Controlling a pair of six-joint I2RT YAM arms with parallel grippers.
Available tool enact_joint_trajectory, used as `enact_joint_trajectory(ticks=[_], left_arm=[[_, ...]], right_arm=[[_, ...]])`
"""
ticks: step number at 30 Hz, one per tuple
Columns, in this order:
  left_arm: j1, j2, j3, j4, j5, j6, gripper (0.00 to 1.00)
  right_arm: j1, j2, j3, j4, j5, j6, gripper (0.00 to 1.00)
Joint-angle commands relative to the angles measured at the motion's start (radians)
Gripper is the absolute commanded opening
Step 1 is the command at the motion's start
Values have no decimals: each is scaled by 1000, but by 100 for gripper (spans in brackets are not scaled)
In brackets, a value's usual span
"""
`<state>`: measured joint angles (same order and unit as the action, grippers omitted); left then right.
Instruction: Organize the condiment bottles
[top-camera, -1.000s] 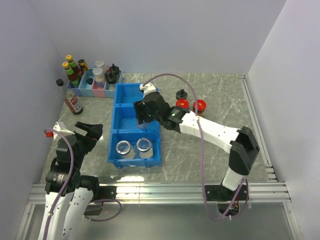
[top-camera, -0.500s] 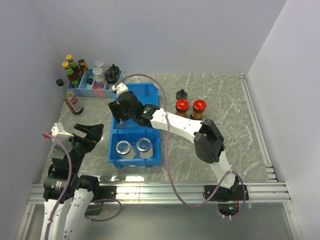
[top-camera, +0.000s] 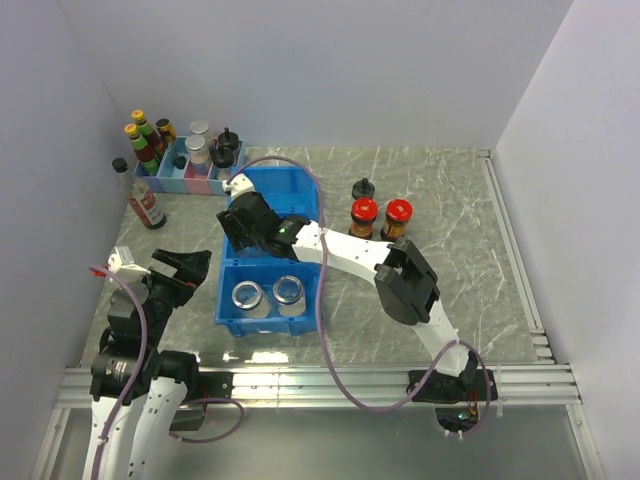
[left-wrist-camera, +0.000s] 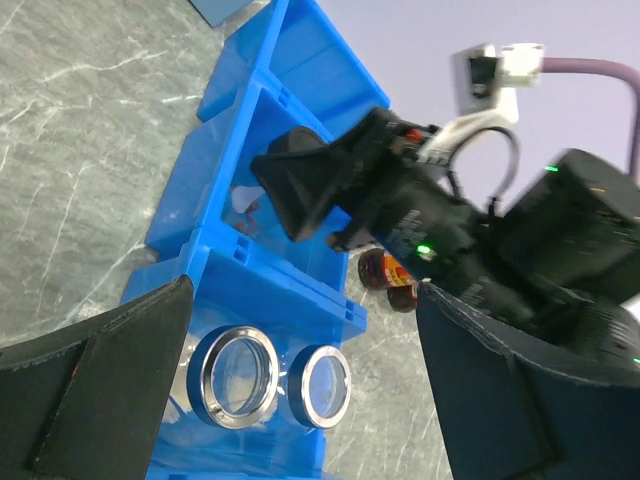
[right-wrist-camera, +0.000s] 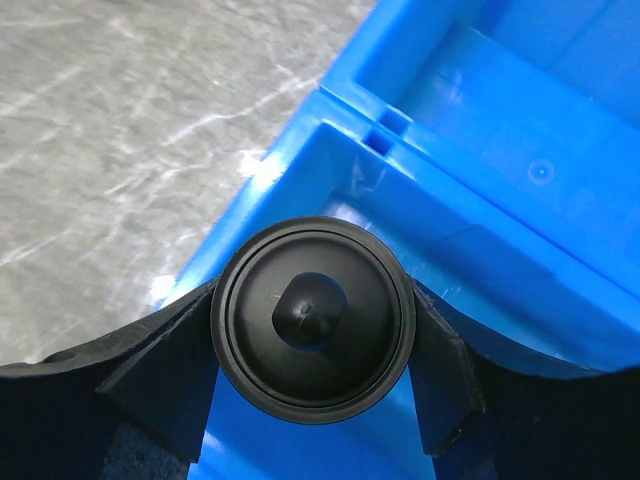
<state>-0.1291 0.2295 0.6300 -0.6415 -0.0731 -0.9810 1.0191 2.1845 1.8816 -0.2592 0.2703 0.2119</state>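
Note:
A blue three-compartment bin (top-camera: 315, 297) lies mid-table. Two clear glass jars with silver lids (top-camera: 247, 296) (top-camera: 288, 290) stand in its near compartment; they also show in the left wrist view (left-wrist-camera: 235, 375) (left-wrist-camera: 323, 385). My right gripper (top-camera: 243, 232) is shut on a black-capped shaker (right-wrist-camera: 312, 317) over the left side of the middle compartment (right-wrist-camera: 470, 255). A second black-capped shaker (top-camera: 363, 189) and two red-lidded dark jars (top-camera: 363, 214) (top-camera: 397, 216) stand on the table right of the bin. My left gripper (top-camera: 185, 268) is open and empty, left of the bin.
A pink-and-blue tray (top-camera: 190, 180) at the back left holds taller sauce bottles (top-camera: 143, 146) with yellow, grey and black caps. A slim clear bottle with a red label (top-camera: 143, 196) stands in front of it. Walls close in on left, back and right.
My right gripper has moved left from the bin's right side to its left side and a little nearer, over the middle compartment, carrying the shaker. The left arm has barely moved.

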Motion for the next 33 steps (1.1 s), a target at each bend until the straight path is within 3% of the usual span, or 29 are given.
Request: enact_joint_trajectory(ticks=[1,8,11,12,14,17,24,33], left_arm=[[-3,-10,-6,48,24,-7,99],[-3,-13,-16,49,24,-13,99],[-3,-15,-23,54,30,-18,99],[-3,-15,-24,54,32,-18,99],[-3,-13,-26,54,32,-18,99],[-1,-15,-19,46,24,-16,99],[-3,-16,-13,43,18,-15,99],[-3,-12,4,36,1,-5,99]], right_arm=[[6,35,44,54,69,4,0],[6,54,17,64,112,20,4],[6,64,34,43,104,26,32],[6,70,49,35,102,27,51],[6,80,76,-4,92,35,78],[9,64,85,-25,83,44,92],[13,-81,-18,-12,93,52,98],[-20,-284,-21,-199,158,78,99]])
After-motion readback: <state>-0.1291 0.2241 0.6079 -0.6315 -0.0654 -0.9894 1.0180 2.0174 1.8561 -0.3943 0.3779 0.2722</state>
